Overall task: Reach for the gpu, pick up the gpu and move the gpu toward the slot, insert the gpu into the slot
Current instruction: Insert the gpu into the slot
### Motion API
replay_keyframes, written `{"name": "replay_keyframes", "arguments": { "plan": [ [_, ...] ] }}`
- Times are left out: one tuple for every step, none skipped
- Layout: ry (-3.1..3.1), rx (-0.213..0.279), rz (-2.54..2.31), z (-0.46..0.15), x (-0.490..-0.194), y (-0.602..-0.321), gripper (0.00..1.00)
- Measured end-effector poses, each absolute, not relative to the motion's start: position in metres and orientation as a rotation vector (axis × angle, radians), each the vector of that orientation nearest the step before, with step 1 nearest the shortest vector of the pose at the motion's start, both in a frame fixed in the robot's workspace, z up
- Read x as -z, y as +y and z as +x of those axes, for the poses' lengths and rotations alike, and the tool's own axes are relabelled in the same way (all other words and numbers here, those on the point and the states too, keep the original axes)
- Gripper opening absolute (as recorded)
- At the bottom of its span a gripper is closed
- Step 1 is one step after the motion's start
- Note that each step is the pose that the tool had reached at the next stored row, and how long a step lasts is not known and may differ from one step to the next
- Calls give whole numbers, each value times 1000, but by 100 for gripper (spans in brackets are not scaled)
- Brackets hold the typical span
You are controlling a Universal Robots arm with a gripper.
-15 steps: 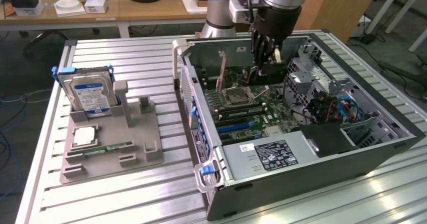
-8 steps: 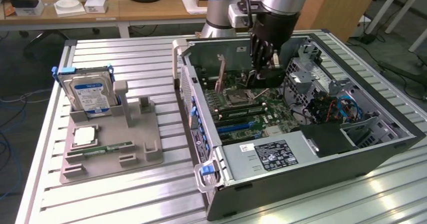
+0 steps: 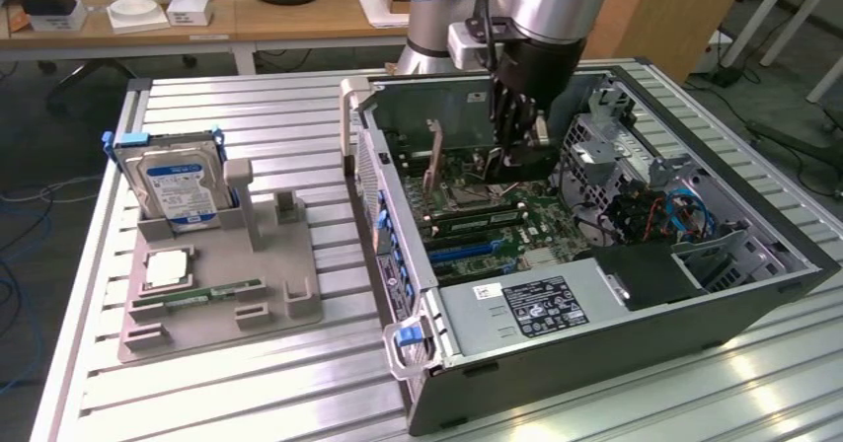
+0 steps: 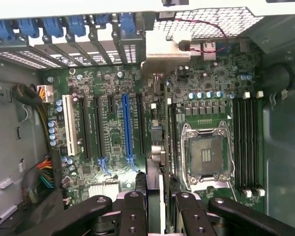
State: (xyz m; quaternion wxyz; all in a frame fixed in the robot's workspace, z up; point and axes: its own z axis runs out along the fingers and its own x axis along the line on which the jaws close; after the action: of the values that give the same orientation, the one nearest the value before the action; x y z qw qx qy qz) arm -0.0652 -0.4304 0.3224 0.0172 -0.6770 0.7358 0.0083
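Observation:
My gripper (image 3: 511,166) reaches down into the open computer case (image 3: 737,294), low over the motherboard (image 4: 108,147). In the wrist view its fingers (image 4: 132,211) are shut on the gpu (image 4: 161,183), seen edge-on as a thin card running away to its silver end bracket (image 4: 162,56) at the case's rear wall. The card stands upright between the black expansion slot (image 4: 140,123) to the right of the blue slot (image 4: 127,125) and the CPU socket (image 4: 206,157). Whether its lower edge sits in a slot I cannot tell.
On the table at the exterior view's left, a grey holder (image 3: 264,294) carries a blue-labelled hard drive (image 3: 178,190) and a memory stick (image 3: 197,294). Inside the case are blue rear latches (image 4: 54,27), memory modules (image 4: 248,142), coloured cables (image 4: 42,172) and a drive cage (image 3: 619,156).

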Motion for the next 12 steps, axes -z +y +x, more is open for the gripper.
{"name": "replay_keyframes", "arguments": {
  "plan": [
    [2285, -26, -2105, -65, -322, -430, 27],
    [2285, -26, -2106, -65, -321, -430, 27],
    [2284, -26, -2106, -65, -320, -430, 27],
    [2283, -26, -2108, -66, -319, -431, 27],
    [2282, -26, -2110, -66, -319, -431, 27],
    [2280, -26, -2111, -66, -318, -432, 27],
    [2279, -26, -2112, -66, -317, -432, 27],
    [2279, -26, -2113, -65, -317, -433, 27],
    [2278, -26, -2113, -65, -317, -433, 27],
    [2277, -26, -2114, -65, -316, -434, 27],
    [2276, -26, -2115, -65, -315, -434, 27],
    [2276, -26, -2115, -65, -315, -435, 27]
  ]
}}
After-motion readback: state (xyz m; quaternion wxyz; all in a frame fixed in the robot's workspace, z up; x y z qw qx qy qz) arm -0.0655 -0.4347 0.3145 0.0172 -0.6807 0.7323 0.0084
